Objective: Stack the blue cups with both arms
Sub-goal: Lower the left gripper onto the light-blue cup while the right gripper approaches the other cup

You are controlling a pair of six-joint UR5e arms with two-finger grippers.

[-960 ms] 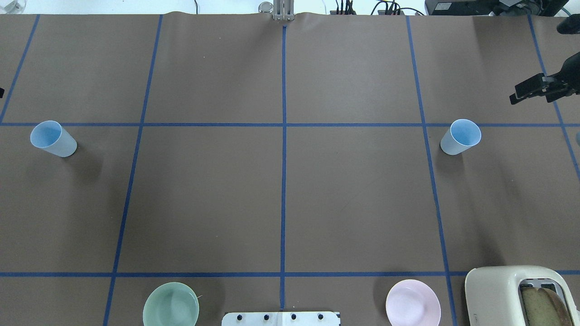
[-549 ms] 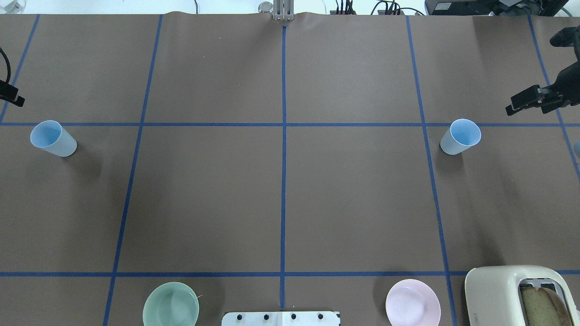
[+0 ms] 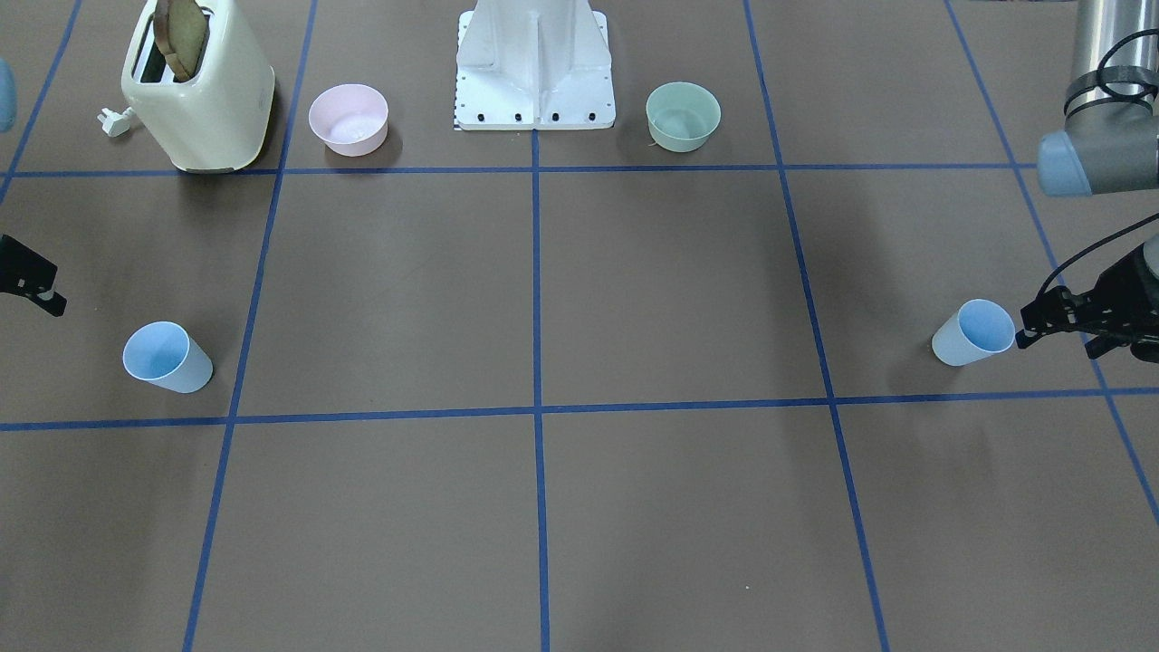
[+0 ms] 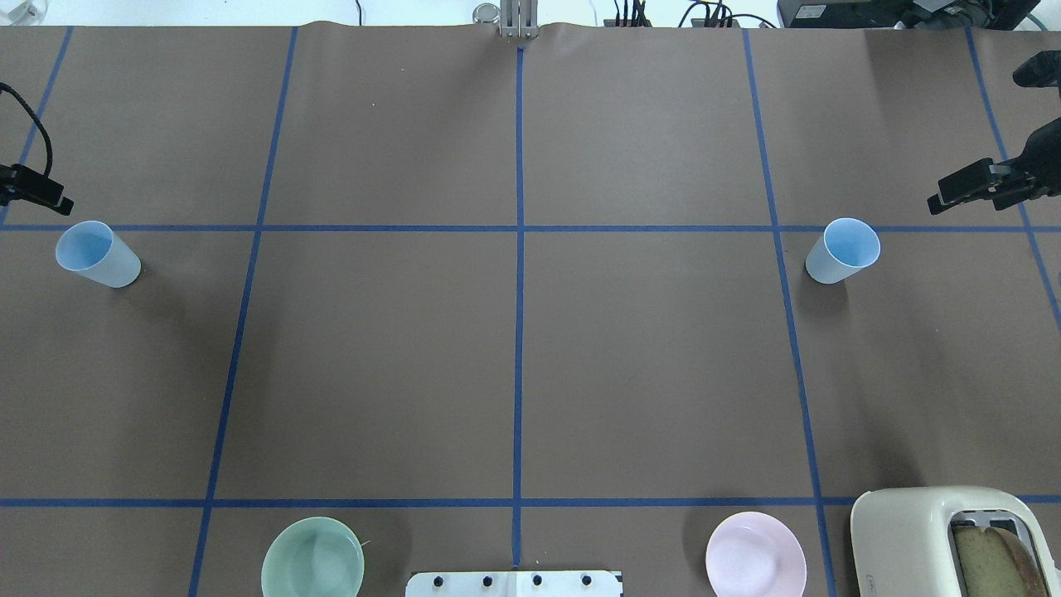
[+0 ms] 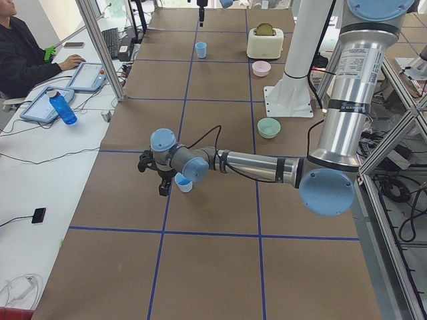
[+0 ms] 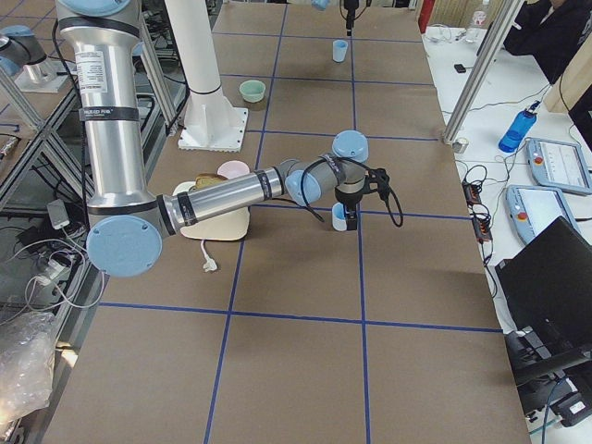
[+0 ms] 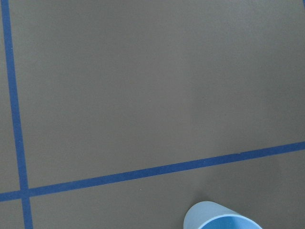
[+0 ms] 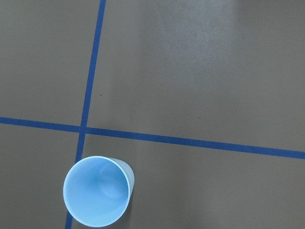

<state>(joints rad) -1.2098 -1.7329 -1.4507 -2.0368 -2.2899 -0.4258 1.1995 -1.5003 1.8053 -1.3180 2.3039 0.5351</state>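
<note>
Right, front view: the left gripper (image 3: 1041, 333) hangs close by the left cup (image 3: 973, 333), a small pale-blue tapered plastic tumbler standing upright, far out to one side of the white base pedestal (image 3: 534, 63). Its twin, the right cup (image 3: 167, 358), stands as far out on the pedestal's other side, with the right gripper (image 3: 32, 282) near but apart.

Overhead: the left gripper has crept in twd its cup in the last sec; the right one barely shifted. So approach only, no grasp yet, I'd say.

Wrist cams: brighter blue insides, empty. No fingers show, but both grippers are spread wide.
</note>
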